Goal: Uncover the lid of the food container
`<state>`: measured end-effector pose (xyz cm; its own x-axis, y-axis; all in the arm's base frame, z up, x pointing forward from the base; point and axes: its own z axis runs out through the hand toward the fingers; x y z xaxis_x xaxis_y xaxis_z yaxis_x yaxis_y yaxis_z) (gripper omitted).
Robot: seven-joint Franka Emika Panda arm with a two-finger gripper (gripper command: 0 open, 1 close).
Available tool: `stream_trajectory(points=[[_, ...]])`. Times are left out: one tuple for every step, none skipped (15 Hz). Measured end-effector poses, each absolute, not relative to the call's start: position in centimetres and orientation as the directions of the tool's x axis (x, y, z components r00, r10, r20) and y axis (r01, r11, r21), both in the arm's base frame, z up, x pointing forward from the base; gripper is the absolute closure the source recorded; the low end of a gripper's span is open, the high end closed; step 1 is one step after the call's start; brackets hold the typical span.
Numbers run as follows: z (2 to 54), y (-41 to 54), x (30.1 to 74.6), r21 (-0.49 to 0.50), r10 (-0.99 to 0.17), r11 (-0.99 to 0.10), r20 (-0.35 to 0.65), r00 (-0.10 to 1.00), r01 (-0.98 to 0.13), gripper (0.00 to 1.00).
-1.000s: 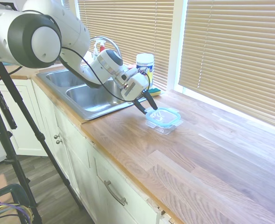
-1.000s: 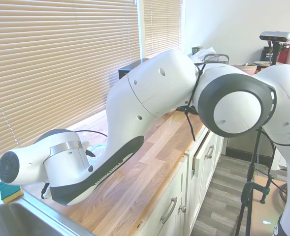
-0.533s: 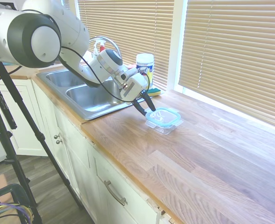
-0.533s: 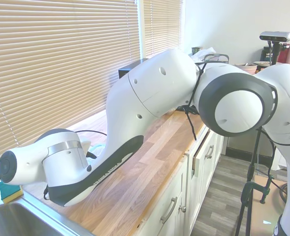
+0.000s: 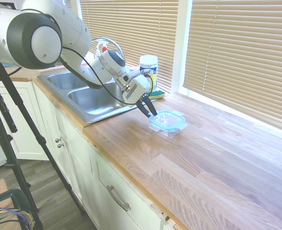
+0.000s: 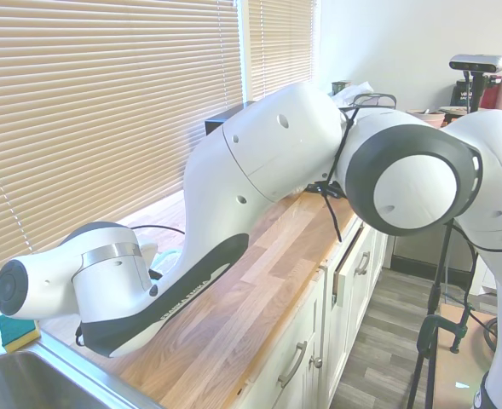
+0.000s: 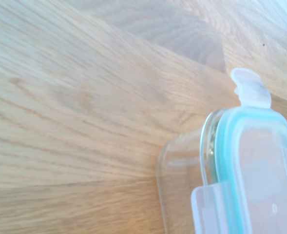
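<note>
Wood-grain bench (image 5: 212, 163) under slatted window blinds (image 5: 241, 52) carries everything. At the near-sink edge of the lid (image 5: 168, 119) the gripper (image 5: 152, 112) comes down slanted, its jaws drawn nearly together, tips at the lid's teal rim; whether they pinch it cannot be told. That lid sits on the food container (image 5: 165, 129), a shallow clear tub just right of the steel sink (image 5: 88, 98). In the wrist view the lid (image 7: 260, 170) shows clear snap flaps turned outward. A yellow-labelled canister (image 5: 149, 69) stands behind.
</note>
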<state>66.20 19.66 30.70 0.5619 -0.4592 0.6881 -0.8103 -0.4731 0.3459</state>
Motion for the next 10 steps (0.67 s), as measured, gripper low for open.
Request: stream_trajectory(points=[[30.8,19.7,66.2,0.346,-0.46,-0.474,0.687,0.563,-0.81,1.0],[30.8,19.8,66.1,0.345,-0.462,-0.475,0.685,0.563,-0.81,1.0],[30.9,20.0,66.1,0.343,-0.465,-0.476,0.683,0.563,-0.809,1.0],[31.0,20.1,66.0,0.343,-0.465,-0.477,0.683,0.563,-0.809,1.0],[31.2,20.1,66.0,0.343,-0.465,-0.476,0.683,0.563,-0.81,1.0],[31.4,20.2,65.9,0.34,-0.466,-0.476,0.684,0.561,-0.811,1.0],[31.8,20.2,65.9,0.338,-0.467,-0.476,0.685,0.559,-0.812,1.0],[32.2,20.2,65.9,0.335,-0.469,-0.475,0.686,0.556,-0.814,1.0],[32.7,20.2,65.8,0.332,-0.472,-0.474,0.686,0.554,-0.815,1.0],[33.3,20.2,65.8,0.326,-0.476,-0.475,0.686,0.55,-0.817,1.0]])
